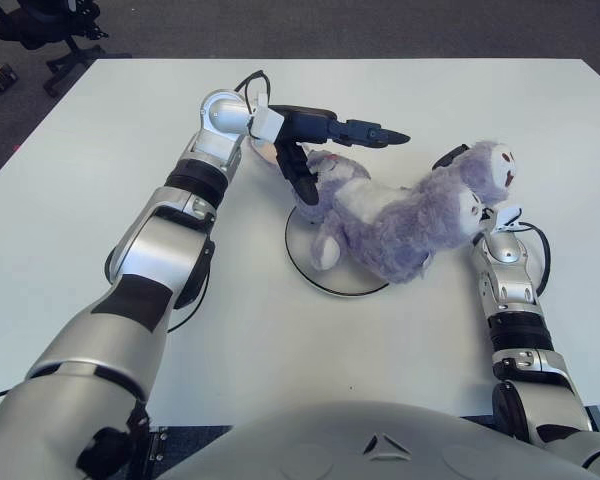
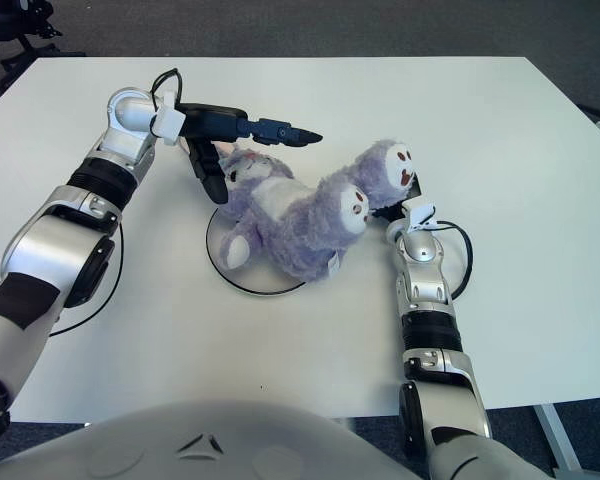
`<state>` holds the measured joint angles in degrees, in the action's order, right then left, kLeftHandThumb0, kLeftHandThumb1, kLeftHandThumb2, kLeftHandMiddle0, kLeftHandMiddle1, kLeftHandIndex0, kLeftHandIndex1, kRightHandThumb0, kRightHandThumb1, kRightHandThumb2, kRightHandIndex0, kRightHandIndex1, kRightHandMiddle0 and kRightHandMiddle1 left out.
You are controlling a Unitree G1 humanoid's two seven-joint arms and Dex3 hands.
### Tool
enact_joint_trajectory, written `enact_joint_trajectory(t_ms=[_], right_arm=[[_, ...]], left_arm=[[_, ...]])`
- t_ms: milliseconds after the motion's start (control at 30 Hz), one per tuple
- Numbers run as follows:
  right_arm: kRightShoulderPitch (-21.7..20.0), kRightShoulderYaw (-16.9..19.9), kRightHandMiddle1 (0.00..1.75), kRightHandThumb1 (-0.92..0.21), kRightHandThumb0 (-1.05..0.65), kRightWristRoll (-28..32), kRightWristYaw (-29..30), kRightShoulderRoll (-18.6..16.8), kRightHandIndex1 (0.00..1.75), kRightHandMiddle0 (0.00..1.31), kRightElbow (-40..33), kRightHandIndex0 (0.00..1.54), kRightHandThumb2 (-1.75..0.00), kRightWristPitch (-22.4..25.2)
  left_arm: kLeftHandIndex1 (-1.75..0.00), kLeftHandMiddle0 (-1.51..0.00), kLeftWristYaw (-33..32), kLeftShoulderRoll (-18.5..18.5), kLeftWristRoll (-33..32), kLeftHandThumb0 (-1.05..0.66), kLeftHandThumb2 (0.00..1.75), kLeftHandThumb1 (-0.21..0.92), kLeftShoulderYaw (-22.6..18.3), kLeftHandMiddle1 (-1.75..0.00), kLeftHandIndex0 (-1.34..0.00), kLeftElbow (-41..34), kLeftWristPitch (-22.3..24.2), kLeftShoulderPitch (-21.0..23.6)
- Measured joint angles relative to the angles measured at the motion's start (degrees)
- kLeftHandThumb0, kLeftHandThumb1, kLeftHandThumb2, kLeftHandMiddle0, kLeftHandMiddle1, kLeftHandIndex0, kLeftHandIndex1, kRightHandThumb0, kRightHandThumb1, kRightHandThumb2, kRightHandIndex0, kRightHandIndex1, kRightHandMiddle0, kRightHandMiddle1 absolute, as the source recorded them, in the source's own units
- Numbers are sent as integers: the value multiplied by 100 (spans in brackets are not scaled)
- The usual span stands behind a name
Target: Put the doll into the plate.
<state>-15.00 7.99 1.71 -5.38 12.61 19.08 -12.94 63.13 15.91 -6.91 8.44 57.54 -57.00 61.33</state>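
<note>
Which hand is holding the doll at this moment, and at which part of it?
The left hand holds nothing; its fingers are spread above the doll's head. The right hand is partly hidden behind the doll's feet, so a hold there cannot be told.

Doll (image 2: 300,215) lies across plate (image 2: 242,275). My left hand (image 2: 230,135) open above its head; right hand partly hidden behind doll.
</note>
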Motion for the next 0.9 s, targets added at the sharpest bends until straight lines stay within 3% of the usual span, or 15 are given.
enact_joint_trajectory(t_ms=[267, 433, 700, 900], right_arm=[[1, 13, 175, -73, -37, 9, -11, 3, 175, 32, 2, 87, -77, -2], [0, 14, 175, -73, -37, 9, -20, 3, 175, 32, 3, 88, -78, -16], [3, 16, 175, -73, -37, 9, -61, 3, 175, 32, 11, 89, -78, -36], [7, 37, 175, -73, -37, 9, -65, 4, 175, 32, 13, 89, -78, -39]], left_arm=[[-6, -19, 180, 202, -298, -97, 12, 92, -516, -3, -18, 480, 704, 348], [-6, -33, 209, 293, -447, -103, 30, 92, -866, -2, -25, 691, 1186, 554], [-5, -34, -39, 482, -459, -105, 43, 92, -1231, -1, -26, 922, 2006, 697], [-4, -34, -87, 518, -439, -105, 44, 92, -1346, 0, -26, 979, 2193, 697]])
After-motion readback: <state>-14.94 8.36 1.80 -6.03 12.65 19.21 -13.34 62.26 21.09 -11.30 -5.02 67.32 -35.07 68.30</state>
